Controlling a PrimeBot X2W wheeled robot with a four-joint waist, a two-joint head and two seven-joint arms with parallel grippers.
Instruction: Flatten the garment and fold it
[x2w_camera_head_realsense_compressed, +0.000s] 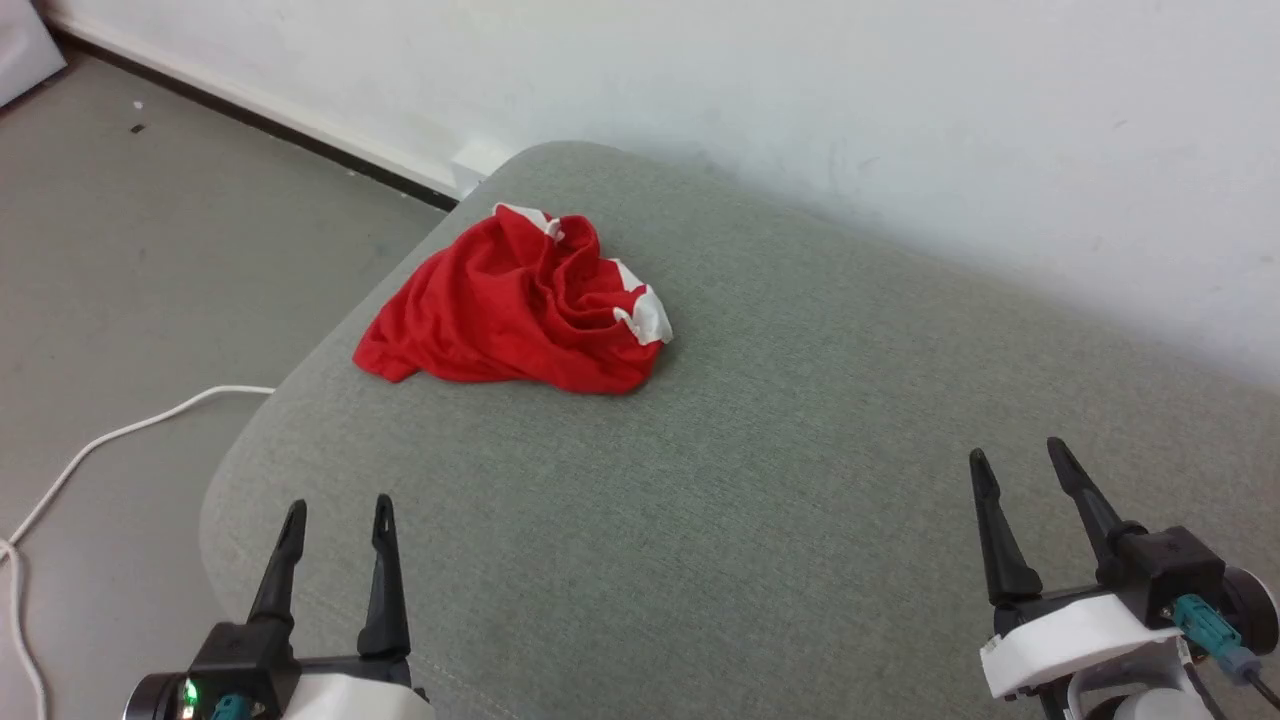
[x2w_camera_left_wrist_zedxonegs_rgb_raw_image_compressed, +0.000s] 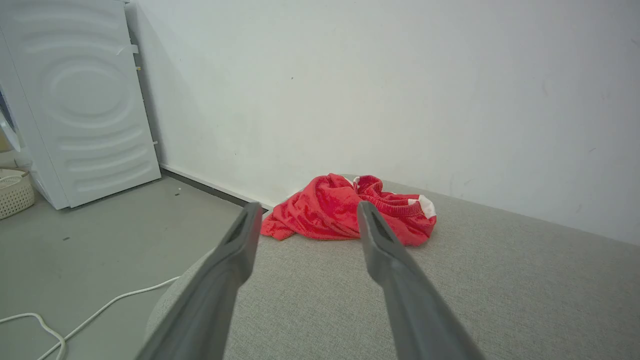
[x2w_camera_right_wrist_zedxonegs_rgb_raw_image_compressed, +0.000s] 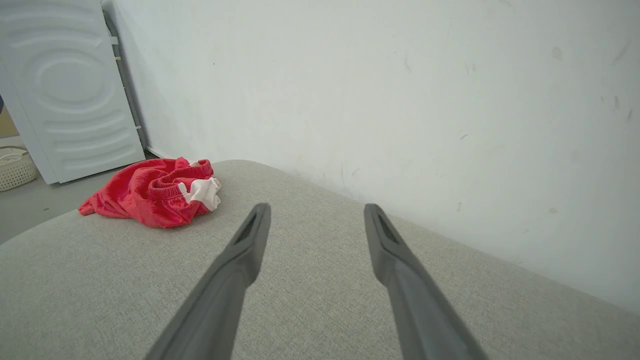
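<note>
home laundry corner: washing machine (x2w_camera_left_wrist_zedxonegs_rgb_raw_image_compressed: 75, 100), basket (x2w_camera_left_wrist_zedxonegs_rgb_raw_image_compressed: 15, 192), upholstered seat (x2w_camera_head_realsense_compressed: 700, 500)

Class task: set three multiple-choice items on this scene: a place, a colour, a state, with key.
1. The garment lies: A on the floor; B on the grey cushion, near its far left corner; C held aloft.
2. Its trim is: A blue; B black; C white.
3. The left gripper and right gripper are: A both open, empty; B both shut; C one shut.
Key: B, it rests crumpled on the cushion; C, white bands edge it; A, both stand wide, holding nothing.
</note>
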